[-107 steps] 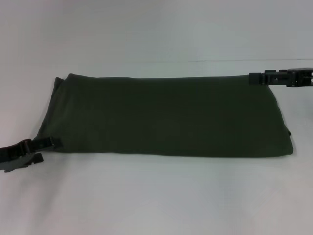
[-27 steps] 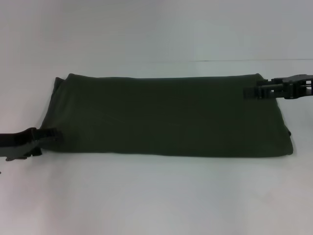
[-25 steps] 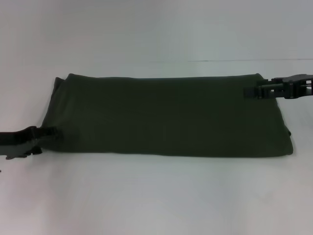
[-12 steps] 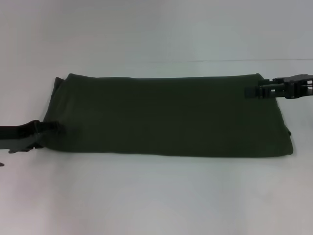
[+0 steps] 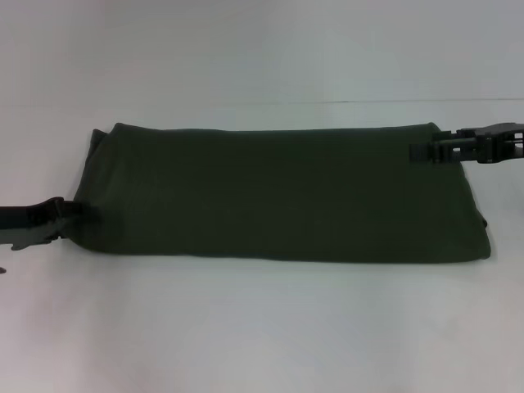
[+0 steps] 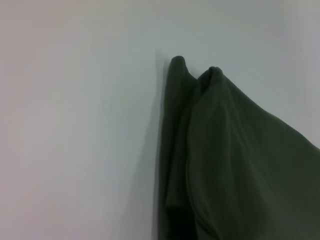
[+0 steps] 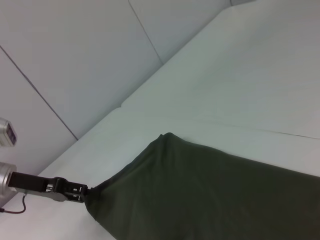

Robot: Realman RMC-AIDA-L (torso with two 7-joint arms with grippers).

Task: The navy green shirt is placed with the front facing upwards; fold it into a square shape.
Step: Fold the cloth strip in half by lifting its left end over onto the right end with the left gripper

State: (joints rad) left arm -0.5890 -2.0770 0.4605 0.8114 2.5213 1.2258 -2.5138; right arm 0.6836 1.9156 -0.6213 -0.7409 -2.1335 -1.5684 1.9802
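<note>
— What's the cloth looking like?
— The navy green shirt is lying as a wide, soft, matte band w/ plain side up, on the white table.
— Grippers?
— Left gripper is closing on its near-left corner; right gripper is open above the far-right one.

navy green shirt, left gripper at its corner

No readable text, label or number anywhere; navy green shirt shows plain cloth only.
</note>
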